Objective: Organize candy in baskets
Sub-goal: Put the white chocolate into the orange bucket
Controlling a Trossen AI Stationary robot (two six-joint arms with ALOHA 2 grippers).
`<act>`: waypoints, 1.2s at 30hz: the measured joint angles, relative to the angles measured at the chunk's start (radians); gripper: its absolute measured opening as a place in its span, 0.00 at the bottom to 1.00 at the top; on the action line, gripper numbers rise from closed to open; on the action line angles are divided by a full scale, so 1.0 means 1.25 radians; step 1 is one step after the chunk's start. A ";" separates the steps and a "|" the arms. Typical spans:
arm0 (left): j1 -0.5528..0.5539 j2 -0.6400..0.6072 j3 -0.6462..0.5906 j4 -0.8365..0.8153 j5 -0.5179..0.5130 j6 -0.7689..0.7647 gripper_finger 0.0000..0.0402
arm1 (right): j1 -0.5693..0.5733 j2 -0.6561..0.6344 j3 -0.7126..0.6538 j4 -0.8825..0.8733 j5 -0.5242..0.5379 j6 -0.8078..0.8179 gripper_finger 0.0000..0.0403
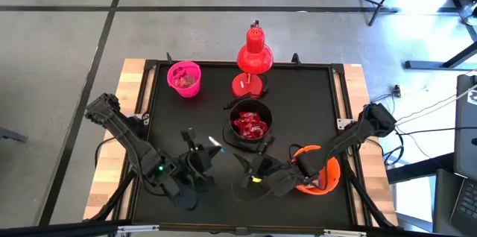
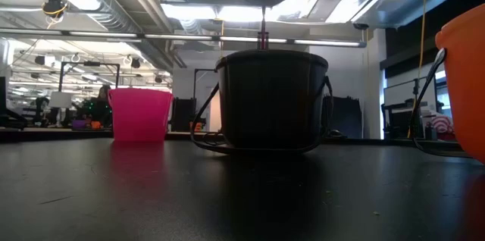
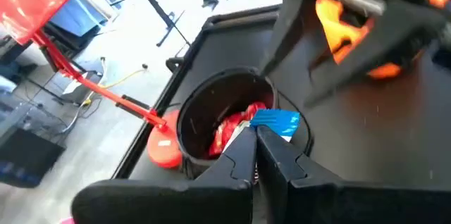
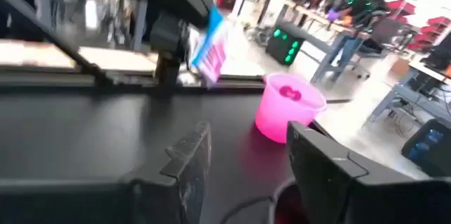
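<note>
My left gripper [image 1: 211, 146] hovers near the black basket [image 1: 250, 124] on its near-left side, shut on a white-and-blue candy [image 3: 278, 122]. The right wrist view shows that candy [image 4: 211, 44] up in the air. The black basket [image 3: 225, 115] holds a heap of red candies [image 1: 250, 125]. The pink basket [image 1: 184, 78] stands at the far left with some candy inside. The orange basket [image 1: 317, 170] sits at the near right under my right arm. My right gripper [image 1: 256, 156] is open and empty, just near of the black basket. My left gripper pinches the white-and-blue candy between its two fingertips [image 3: 243, 143], by one end of the wrapper [image 3: 262, 120]. The rest of the wrapper sticks out beyond the tips. The candy is lifted clear of the table, and the black basket's opening shows behind it.
A red desk lamp [image 1: 253, 58] stands on its round base [image 1: 247, 86] just beyond the black basket, between it and the table's far edge. The two grippers are close together near the table's middle. Bare black mat [image 1: 298, 103] lies to the far right.
</note>
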 joint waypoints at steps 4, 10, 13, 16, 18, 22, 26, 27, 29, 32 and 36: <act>0.016 0.001 0.000 0.066 -0.014 0.004 0.00 | -0.019 0.024 0.000 0.093 -0.007 -0.028 0.46; 0.020 0.001 0.000 0.108 -0.074 -0.015 0.00 | -0.052 0.064 -0.006 0.218 -0.050 -0.081 0.46; 0.017 0.001 0.000 0.122 -0.090 -0.020 0.00 | -0.061 0.080 -0.032 0.352 -0.071 -0.130 0.46; 0.018 0.001 0.000 0.138 -0.090 -0.022 0.00 | -0.069 0.088 -0.060 0.453 -0.088 -0.152 0.46; 0.018 0.001 0.000 0.149 -0.090 -0.022 0.00 | -0.077 0.088 -0.072 0.474 -0.103 -0.151 0.46; 0.017 0.001 0.000 0.164 -0.093 -0.018 0.00 | -0.088 0.088 -0.078 0.505 -0.135 -0.146 0.46; 0.018 0.001 -0.006 0.182 -0.094 -0.016 0.00 | -0.086 0.088 -0.078 0.541 -0.142 -0.161 0.45; 0.018 0.001 -0.008 0.186 -0.094 -0.016 0.00 | -0.085 0.088 -0.078 0.547 -0.144 -0.172 0.43; 0.018 0.001 -0.010 0.188 -0.093 -0.016 0.00 | -0.085 0.088 -0.078 0.559 -0.142 -0.194 0.39; 0.017 0.001 -0.010 0.191 -0.093 -0.016 0.00 | -0.085 0.088 -0.078 0.561 -0.142 -0.209 0.27; 0.018 0.001 -0.010 0.207 -0.093 -0.015 0.00 | -0.085 0.088 -0.078 0.558 -0.151 -0.210 0.08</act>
